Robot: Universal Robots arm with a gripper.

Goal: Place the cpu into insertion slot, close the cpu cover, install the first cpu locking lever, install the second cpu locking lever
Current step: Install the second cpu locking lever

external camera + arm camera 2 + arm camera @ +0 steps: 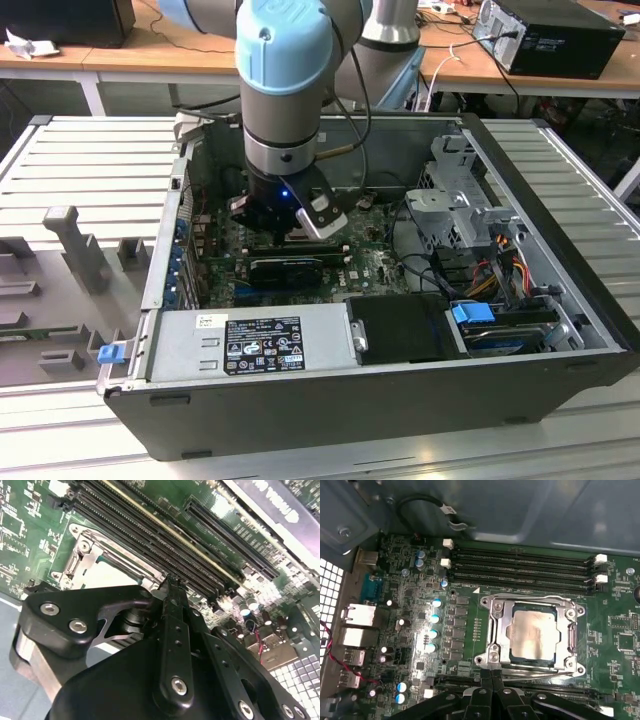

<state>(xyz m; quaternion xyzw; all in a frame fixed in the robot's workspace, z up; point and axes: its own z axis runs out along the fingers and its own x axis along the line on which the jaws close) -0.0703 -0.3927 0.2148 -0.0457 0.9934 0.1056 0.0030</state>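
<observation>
Memory slots (520,565): long, narrow and black, parallel rows on the green circuit board (410,590), just beside the socket in both wrist views.
Insertion slot (532,635): square socket on that board, near the middle of the first wrist view; occupied.
Cpu (532,630): seated flat in the socket, silver-grey top showing through the window of the frame.
Cpu cover (502,630): folded down over the chip, frame lying level around it.
Locking levers (540,669): thin bright rods along the socket edge nearest the fingertips; latched or loose, not clear.
Gripper (491,674): black fingers pressed together with no gap, tips touching or just above the socket edge beside a lever; nothing pinched.
Arm (285,90): reaching down into the open computer case (560,330) in the exterior view, wrist over the board.
Step in hand: judged to be lever installation, chip placed and cover down.
Requirement of that step: judged a steady sideways-and-down push, tip kept on the thin rod without slipping onto the chip.
</observation>
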